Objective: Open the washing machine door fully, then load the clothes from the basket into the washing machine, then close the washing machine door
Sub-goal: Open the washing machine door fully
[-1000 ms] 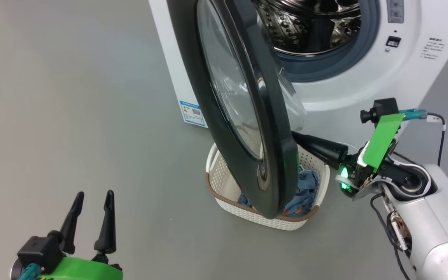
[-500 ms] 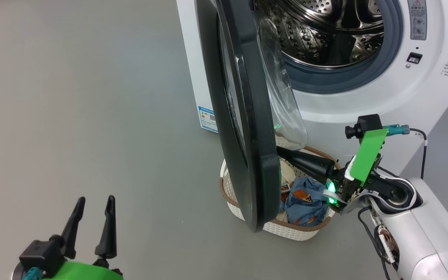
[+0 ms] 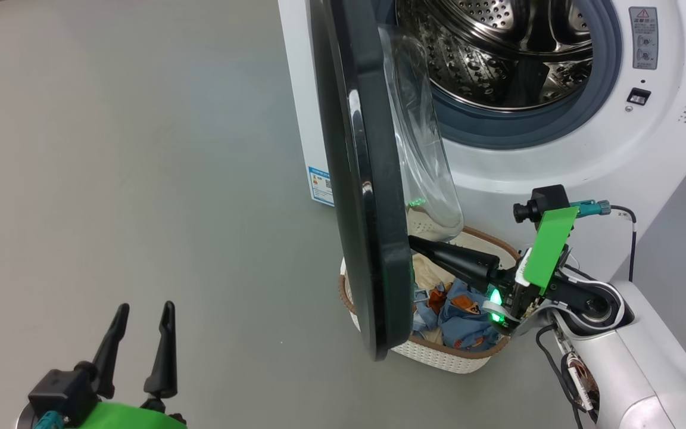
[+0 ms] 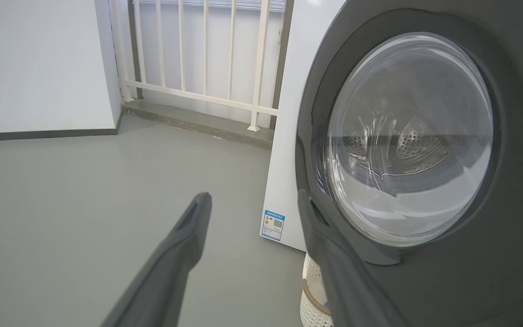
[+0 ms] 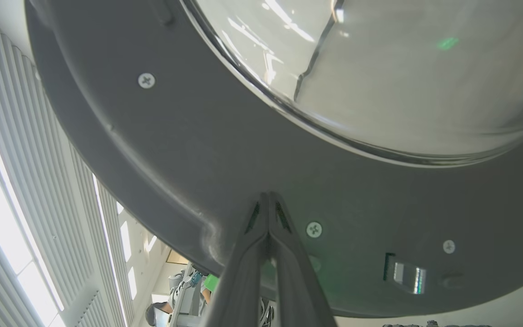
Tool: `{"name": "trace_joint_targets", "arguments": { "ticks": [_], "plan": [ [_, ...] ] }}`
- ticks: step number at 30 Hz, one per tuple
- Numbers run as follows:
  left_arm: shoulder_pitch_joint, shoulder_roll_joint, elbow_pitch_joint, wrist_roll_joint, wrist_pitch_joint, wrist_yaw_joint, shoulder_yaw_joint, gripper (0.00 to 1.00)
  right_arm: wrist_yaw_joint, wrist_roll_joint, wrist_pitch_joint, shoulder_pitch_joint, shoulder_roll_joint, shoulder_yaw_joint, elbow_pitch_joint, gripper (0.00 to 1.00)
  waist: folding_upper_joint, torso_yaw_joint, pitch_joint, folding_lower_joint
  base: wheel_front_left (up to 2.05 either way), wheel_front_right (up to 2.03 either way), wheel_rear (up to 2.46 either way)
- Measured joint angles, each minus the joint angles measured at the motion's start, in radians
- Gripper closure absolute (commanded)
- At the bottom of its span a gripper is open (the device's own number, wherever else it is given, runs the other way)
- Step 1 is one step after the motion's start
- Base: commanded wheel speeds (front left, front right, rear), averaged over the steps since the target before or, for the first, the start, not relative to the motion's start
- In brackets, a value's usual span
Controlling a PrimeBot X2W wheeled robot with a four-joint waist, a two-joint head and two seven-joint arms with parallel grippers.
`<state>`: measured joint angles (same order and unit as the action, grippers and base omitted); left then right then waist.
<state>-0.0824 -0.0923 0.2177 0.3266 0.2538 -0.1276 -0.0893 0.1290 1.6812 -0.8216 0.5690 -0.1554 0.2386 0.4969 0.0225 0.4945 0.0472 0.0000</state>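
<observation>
The washing machine (image 3: 557, 173) stands with its steel drum (image 3: 498, 53) exposed. The washing machine door (image 3: 367, 179) hangs partly open, edge-on in the head view, its glass bowl facing the drum. My right gripper (image 3: 412, 240) is shut, and its tips press against the door's inner face (image 5: 175, 150) just below the glass; the right wrist view shows the right gripper (image 5: 268, 195) with both fingers together. Under the door sits the basket (image 3: 438, 357) with blue printed clothes (image 3: 462, 310) and a cream piece (image 3: 429, 268). My left gripper (image 3: 143, 310) is open and empty at the lower left, short of the door's outer face (image 4: 425, 281).
Bare grey floor (image 3: 140, 149) spreads to the left of the machine. In the left wrist view, a white railing (image 4: 207, 54) and a wall stand behind it. The door's lower edge overhangs the basket's left half. My right forearm (image 3: 629, 363) lies to the right of the basket.
The door has swung further open, from slanted to nearly edge-on, with my shut right gripper following against its inner side. The head view has shifted too. The left gripper has stayed put.
</observation>
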Motion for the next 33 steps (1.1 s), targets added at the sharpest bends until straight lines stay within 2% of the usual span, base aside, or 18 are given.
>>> {"name": "trace_joint_targets", "arguments": {
  "ticks": [14,15,16,17,18,19,20,25,33],
  "plan": [
    [0.014,0.001,-0.001,-0.014,0.0,0.0,0.007,0.0,0.0,-0.02,0.015,-0.014,0.003,-0.046,-0.019,1.0,0.0,-0.048,-0.008,0.0,0.0,0.0,0.0],
    [0.018,0.001,-0.001,-0.017,0.0,0.0,0.007,0.0,0.0,-0.027,0.026,-0.021,0.001,-0.055,-0.025,0.89,0.0,-0.053,-0.01,0.0,0.0,0.0,0.0],
    [0.019,0.0,-0.001,-0.018,0.0,0.0,0.008,0.0,0.0,-0.038,0.037,-0.024,-0.003,-0.06,-0.032,0.75,0.0,-0.059,-0.011,0.0,0.0,0.0,0.0],
    [0.019,-0.001,-0.002,-0.018,0.0,0.0,0.007,0.0,0.0,-0.054,0.047,-0.026,-0.007,-0.064,-0.042,0.75,0.0,-0.065,-0.012,0.0,0.0,0.0,0.0],
    [0.019,-0.002,-0.002,-0.019,0.0,0.0,0.006,0.0,0.0,-0.063,0.059,-0.027,-0.01,-0.069,-0.054,0.55,0.0,-0.071,-0.013,0.0,0.0,0.0,0.0],
    [0.019,-0.002,-0.002,-0.019,0.0,0.0,0.007,0.0,0.0,-0.07,0.068,-0.032,-0.012,-0.073,-0.067,0.05,0.0,-0.078,-0.014,0.0,0.0,0.0,0.0],
    [0.019,-0.003,-0.002,-0.019,0.0,0.0,0.007,0.0,0.0,-0.078,0.078,-0.037,-0.015,-0.076,-0.079,0.0,0.0,-0.085,-0.015,0.0,0.0,0.0,0.0],
    [0.019,-0.007,-0.003,-0.019,0.0,0.0,0.009,0.0,0.0,-0.19,0.206,-0.071,-0.046,-0.085,-0.131,0.0,0.0,-0.124,-0.022,0.0,0.0,0.0,0.0],
    [0.039,-0.008,-0.007,-0.019,0.0,0.0,0.011,0.0,0.0,-0.278,0.352,-0.142,-0.068,-0.059,-0.261,0.0,0.0,-0.211,-0.032,0.0,0.0,0.0,0.0]
  ]
}}
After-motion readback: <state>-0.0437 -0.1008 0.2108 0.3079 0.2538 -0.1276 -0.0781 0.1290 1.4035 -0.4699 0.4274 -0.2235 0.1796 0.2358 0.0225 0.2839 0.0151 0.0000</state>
